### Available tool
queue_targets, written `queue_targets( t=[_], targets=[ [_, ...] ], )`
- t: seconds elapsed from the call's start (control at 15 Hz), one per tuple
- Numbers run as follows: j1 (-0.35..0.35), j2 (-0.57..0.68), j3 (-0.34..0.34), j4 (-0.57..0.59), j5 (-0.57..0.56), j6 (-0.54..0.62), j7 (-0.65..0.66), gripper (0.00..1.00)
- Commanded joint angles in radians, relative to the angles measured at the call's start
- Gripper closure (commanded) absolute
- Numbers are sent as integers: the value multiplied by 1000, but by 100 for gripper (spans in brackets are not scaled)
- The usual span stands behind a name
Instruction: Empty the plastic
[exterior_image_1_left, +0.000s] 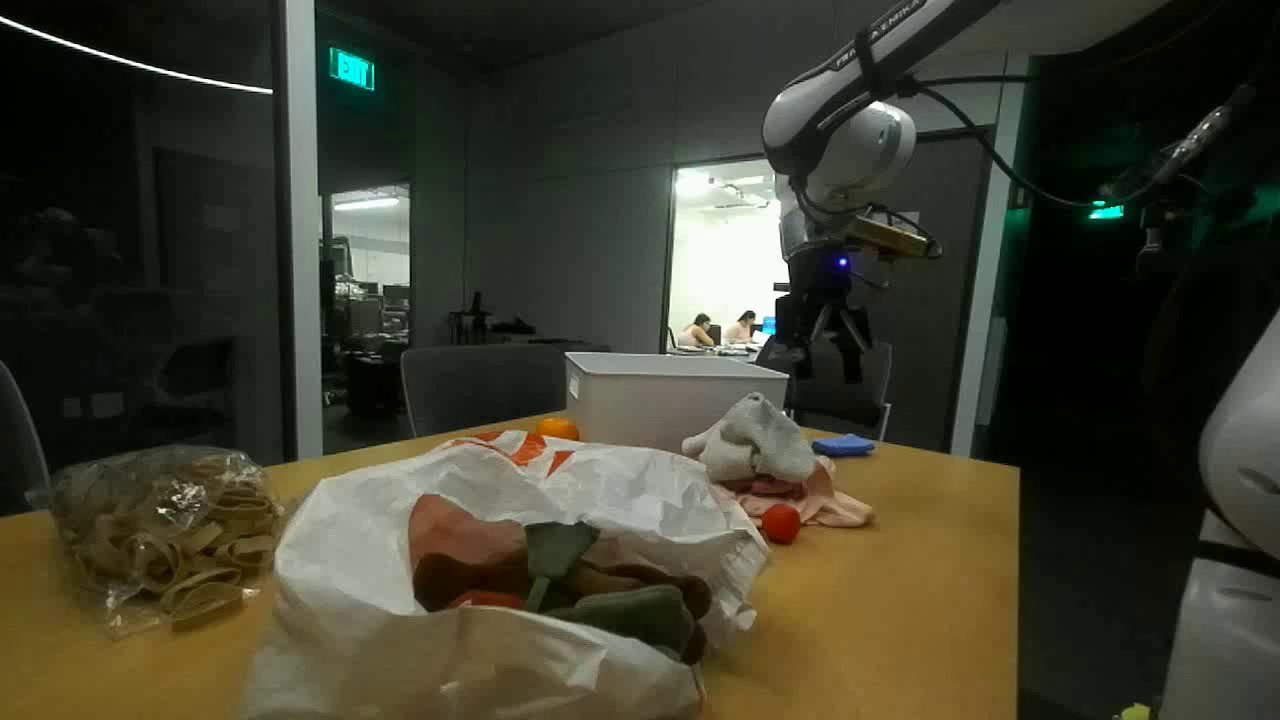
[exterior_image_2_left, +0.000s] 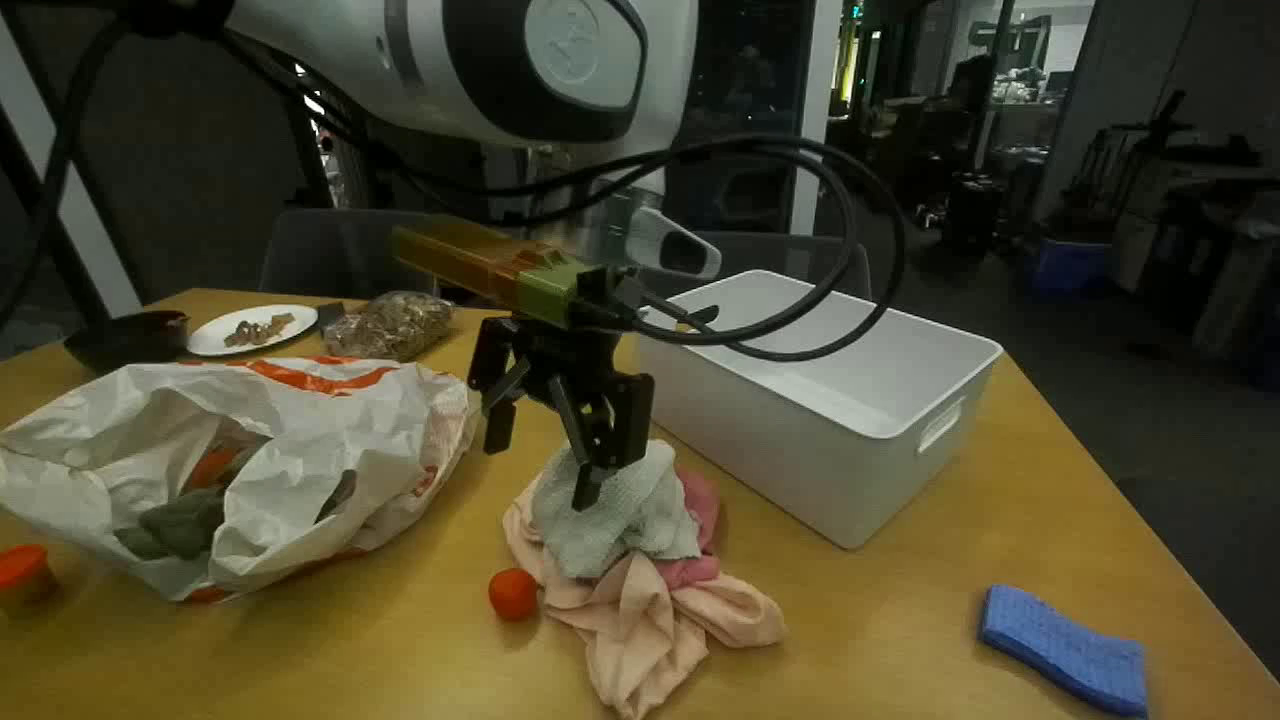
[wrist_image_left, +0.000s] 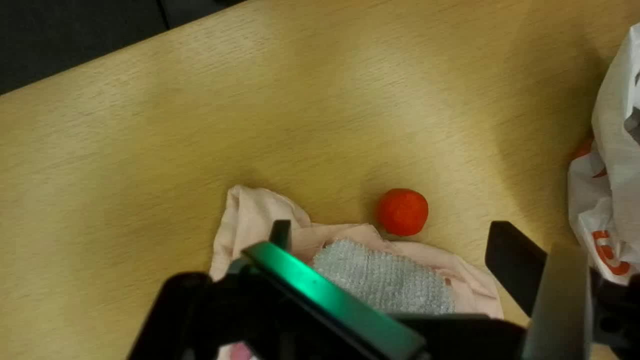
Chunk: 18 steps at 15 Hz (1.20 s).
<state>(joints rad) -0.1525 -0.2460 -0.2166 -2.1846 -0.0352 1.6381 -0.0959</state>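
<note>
A white plastic bag (exterior_image_1_left: 640, 490) with orange print lies open on the table; it also shows in an exterior view (exterior_image_2_left: 340, 490) and at the right edge of the wrist view (wrist_image_left: 620, 175). Green and brown soft items (exterior_image_1_left: 640, 612) show in its mouth; deeper contents are hidden. My gripper (exterior_image_2_left: 545, 468) is open and empty, pointing down above a grey cloth (exterior_image_2_left: 620, 510) on a pink cloth (exterior_image_2_left: 635, 610), beside the bag. In the wrist view the open gripper (wrist_image_left: 398, 245) has the grey cloth (wrist_image_left: 380, 277) below it. A red ball (wrist_image_left: 402, 211) lies beside the cloths.
A white bin (exterior_image_2_left: 790, 440) stands beyond the cloths, with a blue sponge-like piece (exterior_image_2_left: 1065, 650) near it. A clear bag of tan loops (exterior_image_1_left: 170, 540), an orange fruit (exterior_image_1_left: 557, 429), a white plate (exterior_image_2_left: 205, 338), a black bowl (exterior_image_2_left: 125, 342) and an orange-lidded jar (exterior_image_2_left: 24, 572) are around.
</note>
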Motion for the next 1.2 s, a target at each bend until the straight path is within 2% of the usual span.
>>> queue_targets(
  t=[0.0,0.73,0.93,1.13],
  targets=[
    [-8,1,7,4,2,-1,-2,0],
    [-8,-1,7,8,2,-1,-2,0],
    [23,-15,46,-51,-5,19,-8,0],
    [87,-73,123,-160,0,29,-30,0]
  ],
)
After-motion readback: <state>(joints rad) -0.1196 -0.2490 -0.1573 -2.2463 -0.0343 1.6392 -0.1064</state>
